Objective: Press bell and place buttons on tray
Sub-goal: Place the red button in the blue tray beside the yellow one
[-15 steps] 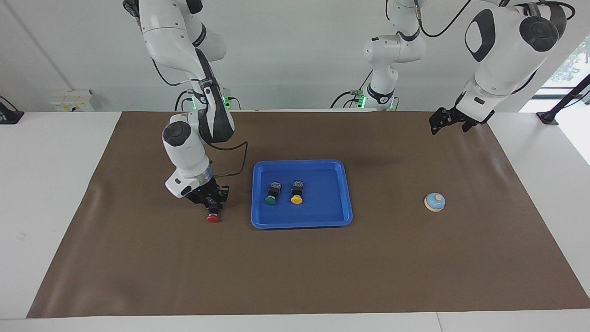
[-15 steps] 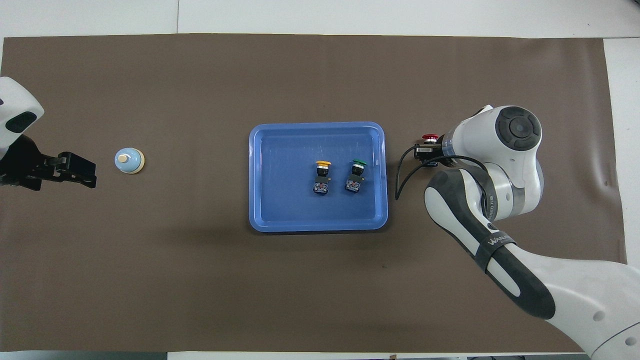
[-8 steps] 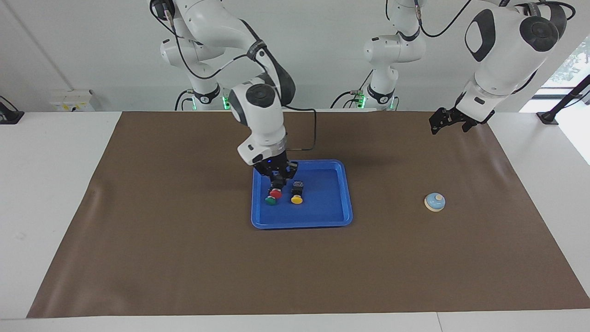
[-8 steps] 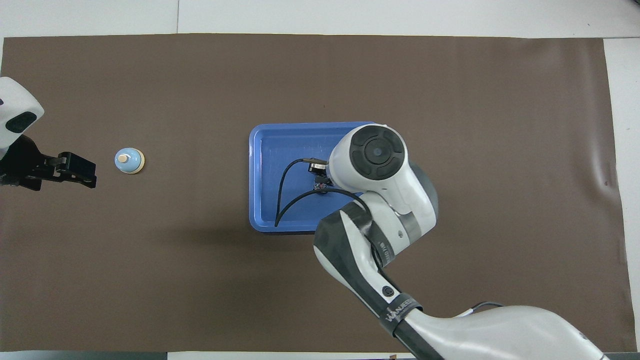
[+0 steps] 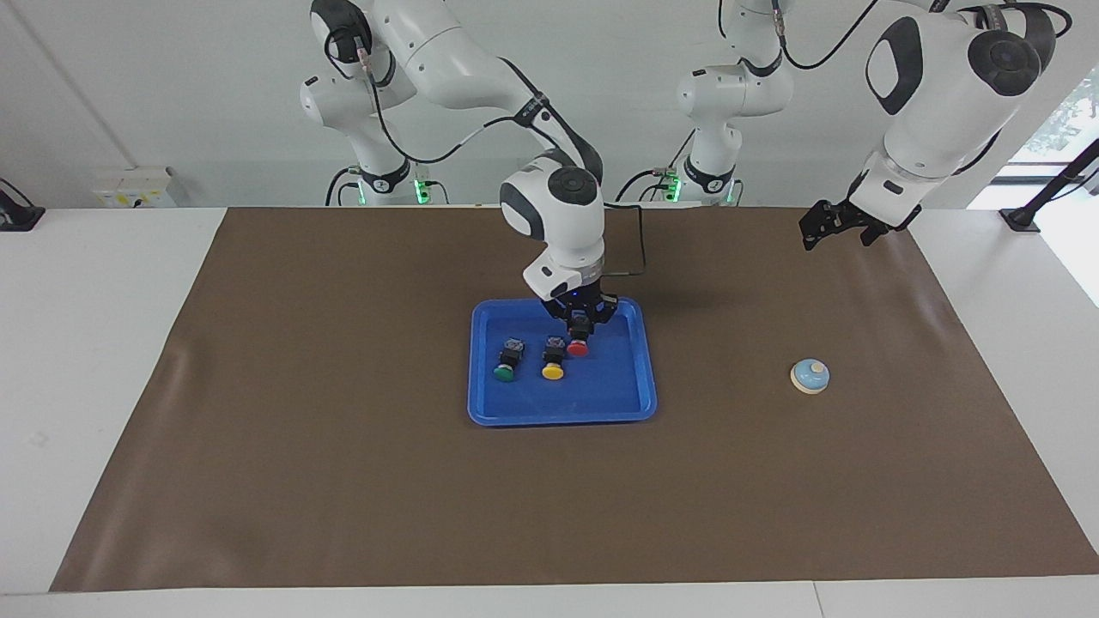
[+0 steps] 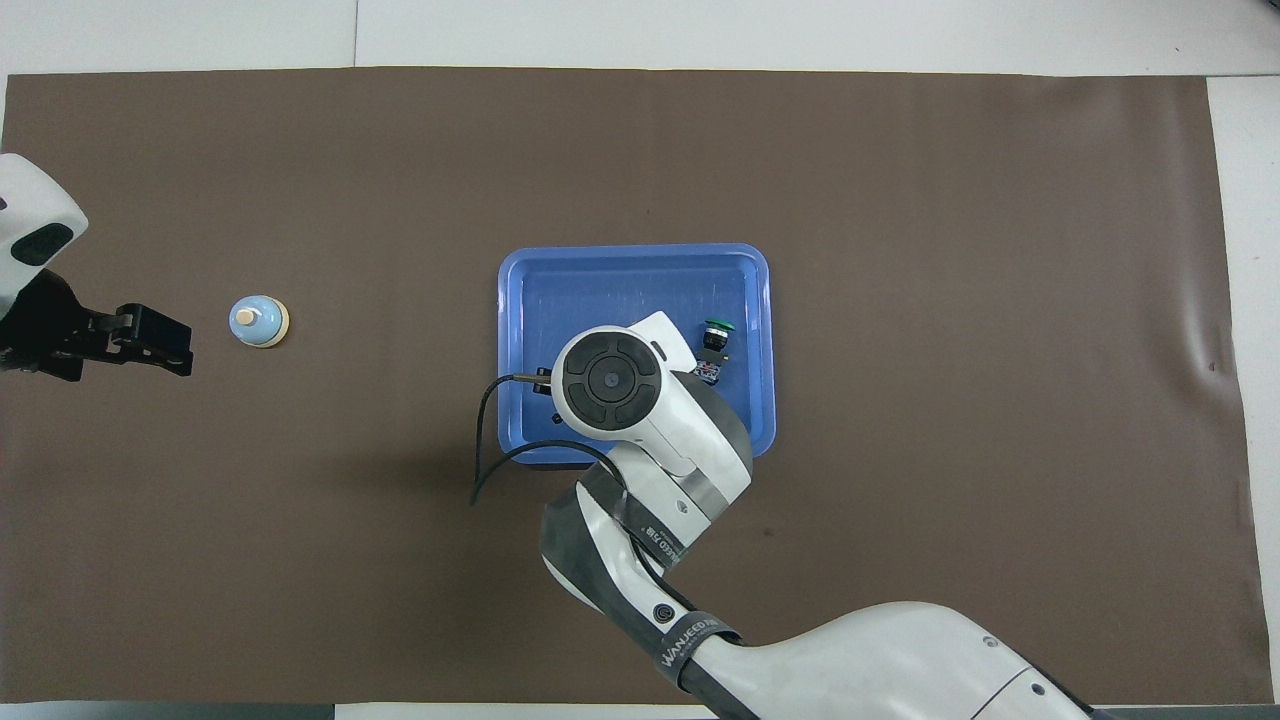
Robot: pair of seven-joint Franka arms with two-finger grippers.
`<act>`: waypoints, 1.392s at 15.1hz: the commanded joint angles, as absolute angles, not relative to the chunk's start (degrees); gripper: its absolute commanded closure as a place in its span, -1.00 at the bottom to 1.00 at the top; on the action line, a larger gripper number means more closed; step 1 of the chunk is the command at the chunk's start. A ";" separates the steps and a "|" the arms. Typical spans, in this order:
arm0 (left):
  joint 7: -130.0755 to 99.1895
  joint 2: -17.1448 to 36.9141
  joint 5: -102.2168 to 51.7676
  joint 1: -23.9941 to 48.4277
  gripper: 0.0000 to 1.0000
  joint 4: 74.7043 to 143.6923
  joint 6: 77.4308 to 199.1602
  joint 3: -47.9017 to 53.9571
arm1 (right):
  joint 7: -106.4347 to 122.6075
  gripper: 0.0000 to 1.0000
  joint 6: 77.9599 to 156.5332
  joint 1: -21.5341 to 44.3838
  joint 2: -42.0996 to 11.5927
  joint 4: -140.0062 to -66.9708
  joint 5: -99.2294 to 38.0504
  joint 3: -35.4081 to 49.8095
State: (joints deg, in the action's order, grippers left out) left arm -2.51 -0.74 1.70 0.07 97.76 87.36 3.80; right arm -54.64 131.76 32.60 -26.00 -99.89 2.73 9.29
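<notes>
Red button [image 5: 579, 346] in right tool [image 5: 581, 329], cap down, over tray [image 5: 635, 403]

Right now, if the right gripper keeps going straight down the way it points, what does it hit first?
Probably the tray floor: the right gripper, shut on the red button, points down over bare tray beside the yellow button. Height above it is unclear.

Right arm [image 6: 640, 420] over blue tray [image 6: 520, 300], green button [image 6: 714, 338] inside, bell [image 6: 258, 321] on brown mat [image 6: 900, 200]
</notes>
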 commanded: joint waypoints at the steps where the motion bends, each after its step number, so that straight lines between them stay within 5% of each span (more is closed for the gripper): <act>1: -3.08 -1.14 2.81 0.44 -1.00 97.38 86.40 3.60 | -55.72 0.78 132.36 32.52 -26.89 -97.65 4.48 9.32; 2: -3.08 -1.14 2.81 0.44 -1.00 97.38 86.31 3.60 | -55.64 0.53 133.06 32.35 -26.98 -98.08 4.92 9.23; 4: -3.08 -1.14 2.81 0.44 -1.00 97.38 86.40 3.60 | -55.37 -0.66 133.16 31.82 -26.98 -98.35 5.27 9.23; 5: -3.08 -1.14 2.81 0.44 -1.00 97.38 86.40 3.60 | -55.28 -1.00 133.15 31.64 -26.98 -98.26 5.45 9.23; 12: -3.08 -1.14 2.81 0.44 -1.00 97.38 86.31 3.60 | -52.48 -1.00 123.93 28.57 -26.37 -92.72 9.93 9.05; 21: -3.08 -1.14 2.81 0.44 -1.00 97.38 86.40 3.60 | -22.44 -1.00 109.53 8.28 -7.31 -97.03 10.02 8.88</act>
